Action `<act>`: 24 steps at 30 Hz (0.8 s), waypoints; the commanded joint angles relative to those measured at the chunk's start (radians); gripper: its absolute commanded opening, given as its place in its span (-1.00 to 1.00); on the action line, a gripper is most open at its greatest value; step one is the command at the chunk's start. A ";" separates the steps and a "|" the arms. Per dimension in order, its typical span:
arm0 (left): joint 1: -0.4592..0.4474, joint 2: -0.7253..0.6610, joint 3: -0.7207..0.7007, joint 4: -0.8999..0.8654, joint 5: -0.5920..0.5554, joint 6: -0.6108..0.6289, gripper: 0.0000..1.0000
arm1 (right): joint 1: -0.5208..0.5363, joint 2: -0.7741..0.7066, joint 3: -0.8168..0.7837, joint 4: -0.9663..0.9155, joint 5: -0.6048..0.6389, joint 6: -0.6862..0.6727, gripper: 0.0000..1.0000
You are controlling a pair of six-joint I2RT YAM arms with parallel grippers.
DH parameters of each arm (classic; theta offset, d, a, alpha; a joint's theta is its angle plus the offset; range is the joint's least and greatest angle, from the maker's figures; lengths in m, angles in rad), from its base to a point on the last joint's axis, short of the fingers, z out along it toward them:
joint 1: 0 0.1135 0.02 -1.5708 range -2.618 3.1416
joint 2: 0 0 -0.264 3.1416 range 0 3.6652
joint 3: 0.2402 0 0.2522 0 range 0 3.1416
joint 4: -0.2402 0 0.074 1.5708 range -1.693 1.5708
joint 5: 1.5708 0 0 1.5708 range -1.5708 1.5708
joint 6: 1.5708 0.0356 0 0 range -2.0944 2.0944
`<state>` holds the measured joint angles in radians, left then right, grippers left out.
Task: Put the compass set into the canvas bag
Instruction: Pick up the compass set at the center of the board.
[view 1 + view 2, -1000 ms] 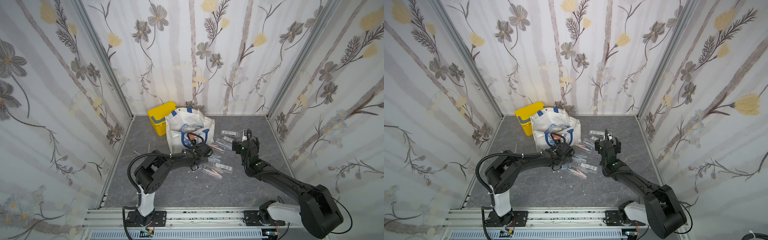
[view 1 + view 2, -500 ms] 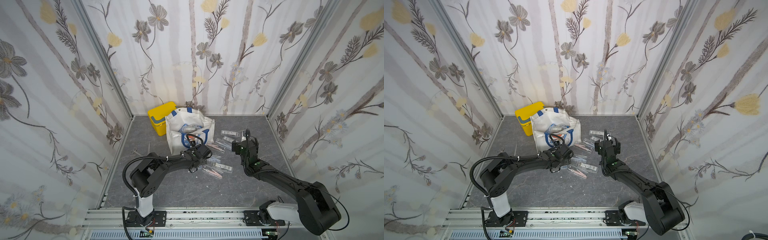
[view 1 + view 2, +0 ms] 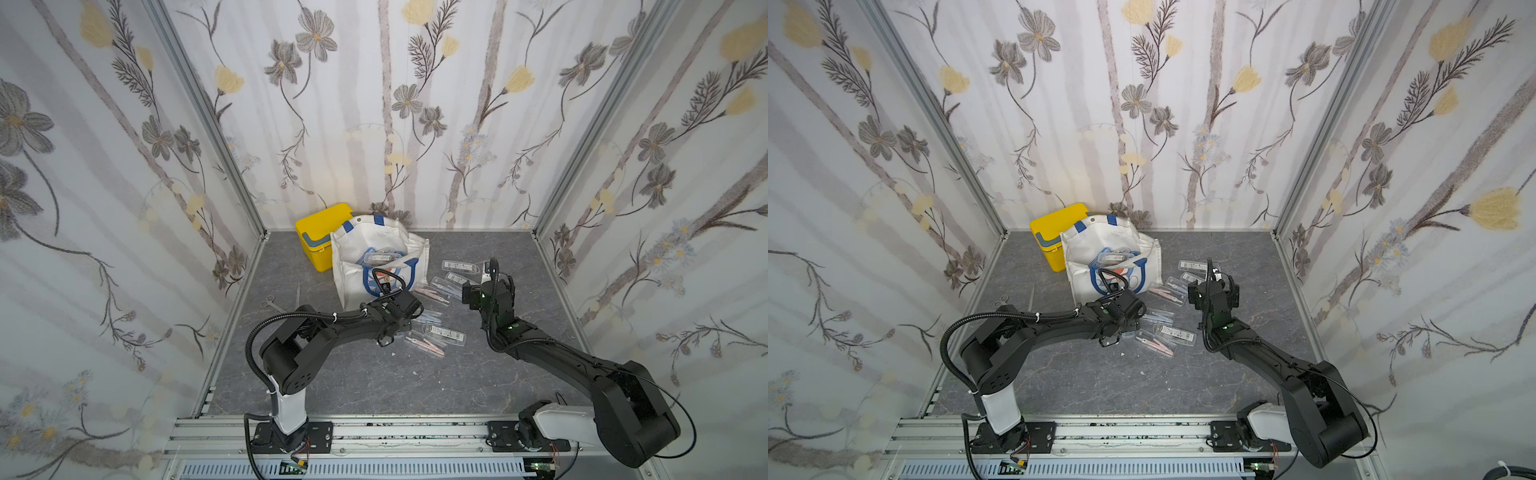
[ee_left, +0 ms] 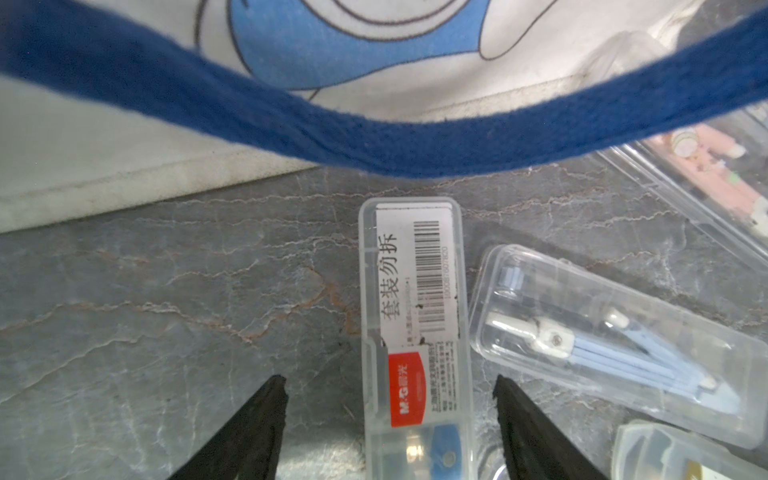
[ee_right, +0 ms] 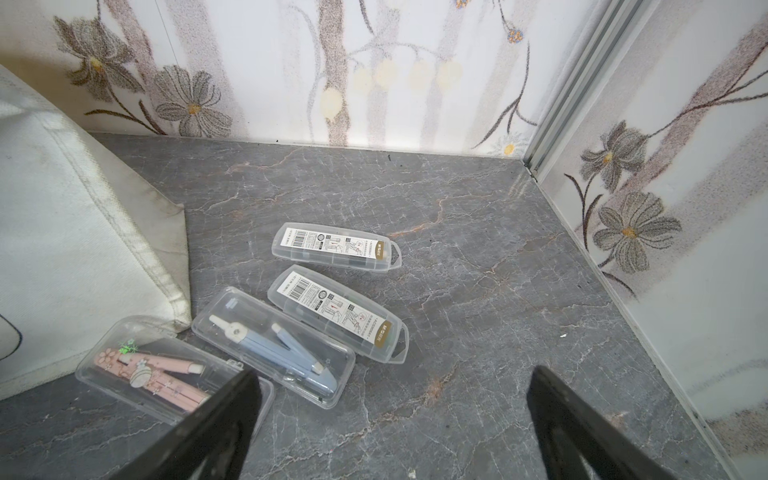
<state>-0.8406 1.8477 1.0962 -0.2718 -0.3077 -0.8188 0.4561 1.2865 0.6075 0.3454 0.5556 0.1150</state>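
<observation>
At the far side of the floor, the bag (image 3: 353, 274) stands by the yellow box (image 3: 316, 232). On its near side, the left gripper (image 4: 386, 380) is spread apart over a compass set (image 4: 415, 316) on the floor, not squeezing it. The blue handle (image 4: 374, 145) hangs in the way. A second case (image 4: 602, 340) may touch the set. On the right, the right gripper (image 5: 395, 378) hangs wide apart, holding nothing.

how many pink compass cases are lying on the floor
2. One pink case lies by the front corner of the bag; the other is the loose case nearest the robot, beside a labelled case. More may hide inside the bag.
</observation>
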 commanded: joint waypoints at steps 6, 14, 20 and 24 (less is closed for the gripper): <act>0.018 0.033 0.023 -0.005 0.018 0.006 0.47 | -0.001 0.005 -0.006 0.026 0.002 0.015 0.99; 0.017 0.077 0.062 -0.036 0.018 0.006 0.29 | -0.001 0.008 -0.011 0.027 0.000 0.017 0.99; 0.017 0.089 0.063 -0.051 0.018 0.008 0.11 | -0.001 0.001 -0.020 0.029 0.004 0.016 0.99; 0.014 0.078 0.049 -0.039 0.014 0.007 -0.04 | -0.001 -0.002 -0.020 0.029 0.006 0.016 0.99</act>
<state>-0.8238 1.9270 1.1576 -0.2905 -0.3187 -0.8078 0.4549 1.2900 0.5896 0.3458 0.5529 0.1223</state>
